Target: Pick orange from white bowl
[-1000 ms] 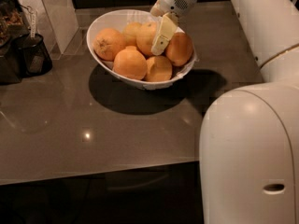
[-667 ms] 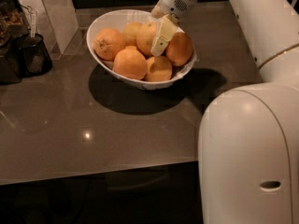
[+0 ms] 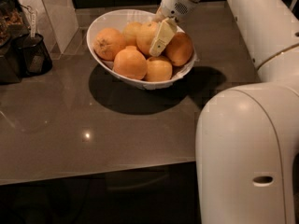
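Note:
The white bowl (image 3: 100, 24) stands at the back middle of the grey table and holds several oranges. The orange (image 3: 144, 35), paler and yellower than the rest, lies in the middle back of the pile. Deeper-orange fruits lie around it: one at the left (image 3: 108, 43), one in front (image 3: 130, 63) and one at the right (image 3: 180, 48). My gripper (image 3: 159, 38) reaches down into the bowl from the upper right. It sits against the right side of the pale orange, between it and the right-hand fruit. The far side of the orange is hidden.
A dark container (image 3: 32, 55) stands at the left edge of the table. A pale upright panel (image 3: 53, 10) is at the back left. My white arm housing (image 3: 243, 148) fills the right foreground. The table's front edge (image 3: 93, 171) runs across below.

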